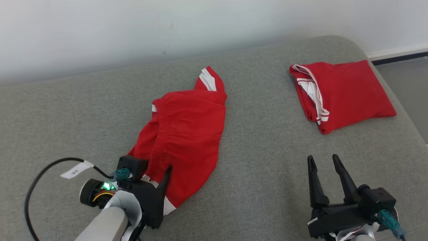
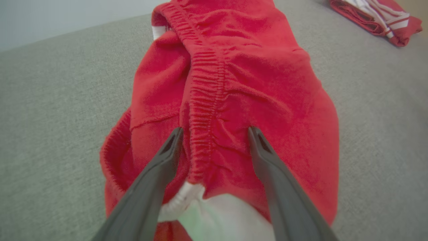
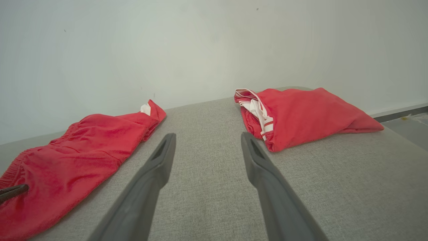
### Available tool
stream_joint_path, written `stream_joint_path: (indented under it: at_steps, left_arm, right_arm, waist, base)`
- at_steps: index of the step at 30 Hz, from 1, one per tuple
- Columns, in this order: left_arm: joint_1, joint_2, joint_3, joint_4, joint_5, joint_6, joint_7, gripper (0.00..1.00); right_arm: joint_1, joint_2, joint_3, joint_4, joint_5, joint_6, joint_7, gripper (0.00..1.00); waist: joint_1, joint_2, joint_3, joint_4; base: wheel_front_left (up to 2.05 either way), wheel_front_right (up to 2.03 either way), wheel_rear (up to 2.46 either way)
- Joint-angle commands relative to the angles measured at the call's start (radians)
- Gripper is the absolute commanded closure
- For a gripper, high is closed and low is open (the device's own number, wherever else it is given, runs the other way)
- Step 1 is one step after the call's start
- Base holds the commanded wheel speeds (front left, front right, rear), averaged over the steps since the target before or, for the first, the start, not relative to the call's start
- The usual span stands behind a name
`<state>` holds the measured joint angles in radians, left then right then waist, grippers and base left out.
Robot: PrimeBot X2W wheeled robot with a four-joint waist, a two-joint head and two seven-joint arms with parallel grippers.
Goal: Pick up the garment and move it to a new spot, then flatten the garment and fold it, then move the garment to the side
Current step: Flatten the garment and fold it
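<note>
A grey cushion [image 1: 260, 167] sits against a pale wall [image 1: 133, 26], seen from above. Red shorts [image 1: 187, 134] with white trim lie crumpled on it, around the middle and a little toward the left edge. They stretch from near the front edge back toward the wall. The elastic waistband [image 2: 204, 100] runs lengthwise along the heap in tight gathers. One leg with a white stripe points toward the wall.

The left gripper [image 2: 215, 134] is at the near end of the shorts, toward the front left corner of the cushion. Its two dark fingers [image 2: 160, 167] are spread apart, one on either side of the waistband, with their tips at the cloth. Nothing is pinched between them. Whether the tips press into the fabric cannot be told. A black cable [image 1: 33, 180] with a white tag [image 1: 74, 171] loops from the wrist above the cushion.

The right gripper [image 1: 323, 159] is near the front right corner, over bare cushion and well apart from the shorts. Its fingers are spread too, holding nothing, and they point toward the wall.

A folded garment [image 1: 354, 93], also red, lies at the far right corner, well apart from the shorts. Its white-striped edges face the left. Past that corner a strip of grey floor [image 1: 411, 83] meets the foot of the wall.
</note>
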<state>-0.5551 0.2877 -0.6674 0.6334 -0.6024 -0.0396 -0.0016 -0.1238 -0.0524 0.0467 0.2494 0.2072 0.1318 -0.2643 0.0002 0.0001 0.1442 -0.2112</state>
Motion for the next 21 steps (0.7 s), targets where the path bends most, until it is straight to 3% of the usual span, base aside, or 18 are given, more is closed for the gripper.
stream_joint_path:
  at_steps: [1,2,7,13,21]
  left_arm:
    - [-0.017,0.001,-0.006,0.012,0.011,-0.009,-0.008,0.62]
    - [-0.024,-0.004,-0.005,0.018,0.009,-0.011,-0.024,1.0]
    - [-0.047,-0.029,-0.014,0.025,0.011,-0.029,-0.063,1.0]
    - [-0.12,-0.073,-0.05,-0.075,0.034,-0.044,-0.057,1.0]
    - [-0.244,-0.194,-0.088,-0.227,-0.011,-0.064,-0.001,1.0]
  right_arm:
    - [-0.007,0.003,0.004,0.002,0.009,-0.002,-0.001,0.0]
    - [-0.007,0.003,0.004,0.002,0.012,-0.002,-0.001,0.0]
    - [0.01,0.003,0.005,0.013,0.008,-0.002,-0.001,0.0]
    - [0.014,0.002,0.018,0.034,0.014,-0.002,-0.001,0.0]
    - [0.017,0.002,0.022,0.073,0.017,-0.002,-0.001,0.0]
  waist:
    - [-0.0002,-0.0001,0.014,-0.019]
    - [-0.0002,-0.0001,0.011,-0.019]
    - [-0.0002,-0.0001,-0.014,0.011]
    - [-0.0002,-0.0001,-0.062,0.054]
    - [-0.0002,-0.0001,-0.127,0.076]
  base:
    - [0.0,0.0,0.0]
    - [0.0,0.0,0.0]
    - [0.0,0.0,0.0]
    - [0.0,0.0,0.0]
    - [0.0,0.0,0.0]
